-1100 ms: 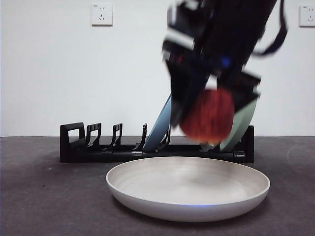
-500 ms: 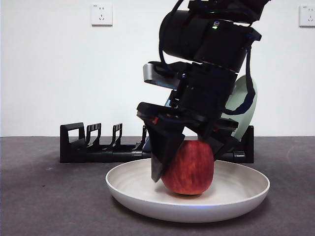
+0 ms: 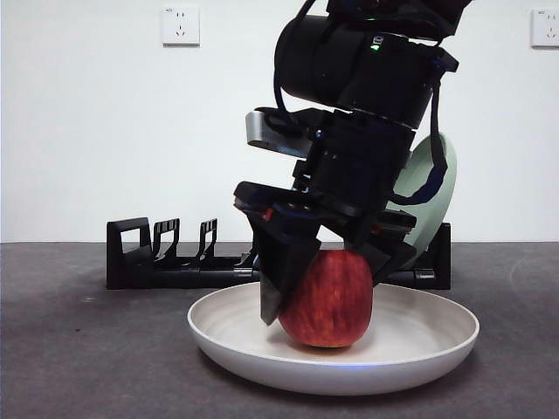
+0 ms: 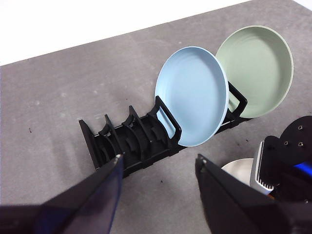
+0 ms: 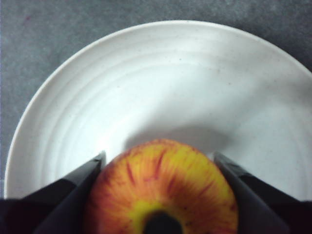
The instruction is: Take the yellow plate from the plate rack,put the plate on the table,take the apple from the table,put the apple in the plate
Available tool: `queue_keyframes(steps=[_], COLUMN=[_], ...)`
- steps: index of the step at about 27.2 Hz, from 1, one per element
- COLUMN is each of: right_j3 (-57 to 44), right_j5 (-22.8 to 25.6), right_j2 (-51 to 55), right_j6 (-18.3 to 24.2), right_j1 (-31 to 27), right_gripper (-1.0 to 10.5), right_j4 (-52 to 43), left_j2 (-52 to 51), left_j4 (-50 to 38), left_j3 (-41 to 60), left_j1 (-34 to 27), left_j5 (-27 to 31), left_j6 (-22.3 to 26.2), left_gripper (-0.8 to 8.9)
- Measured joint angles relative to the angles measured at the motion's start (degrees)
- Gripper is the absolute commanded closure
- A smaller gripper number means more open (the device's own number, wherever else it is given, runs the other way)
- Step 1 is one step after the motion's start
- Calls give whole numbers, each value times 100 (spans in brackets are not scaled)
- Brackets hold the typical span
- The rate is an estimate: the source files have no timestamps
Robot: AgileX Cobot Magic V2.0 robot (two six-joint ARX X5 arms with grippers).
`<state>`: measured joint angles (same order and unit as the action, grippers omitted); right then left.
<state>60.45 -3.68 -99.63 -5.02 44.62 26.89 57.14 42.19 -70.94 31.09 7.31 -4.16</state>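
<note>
Right gripper (image 3: 327, 284) grips the apple (image 3: 327, 298) inside the yellow plate (image 3: 419, 336); no legible writing.

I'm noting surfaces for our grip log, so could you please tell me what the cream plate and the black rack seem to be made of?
The plate looks like matte plastic or melamine, though glazed ceramic is possible: soft sheen, faint concentric rings. The rack looks like moulded black plastic: thin uniform prongs, dull finish.
</note>
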Motion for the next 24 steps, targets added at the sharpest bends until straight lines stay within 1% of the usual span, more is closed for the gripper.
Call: queue_keyframes(steps=[8, 12, 19, 21, 22, 24], right_j3=[0, 0, 0, 0, 0, 0], right_j5=[81, 85, 87, 87, 87, 90], right_j2=[24, 225, 1040, 1360, 1506, 1860], right_j6=[0, -2, -2, 2, 2, 13], right_j1=[2, 0, 0, -2, -9, -55], right_gripper=[533, 536, 541, 549, 581, 732], right_j4=[35, 59, 105, 201, 251, 374], left_j2=[48, 48, 48, 50, 55, 79], left_j4=[2, 2, 11, 76, 131, 251], left_j3=[0, 0, 0, 0, 0, 0], left_j1=[0, 0, 0, 0, 0, 0], left_j5=[0, 0, -15, -125, -197, -304], left_j6=[0, 0, 9, 81, 125, 175], left_gripper=[563, 563, 564, 564, 566, 585])
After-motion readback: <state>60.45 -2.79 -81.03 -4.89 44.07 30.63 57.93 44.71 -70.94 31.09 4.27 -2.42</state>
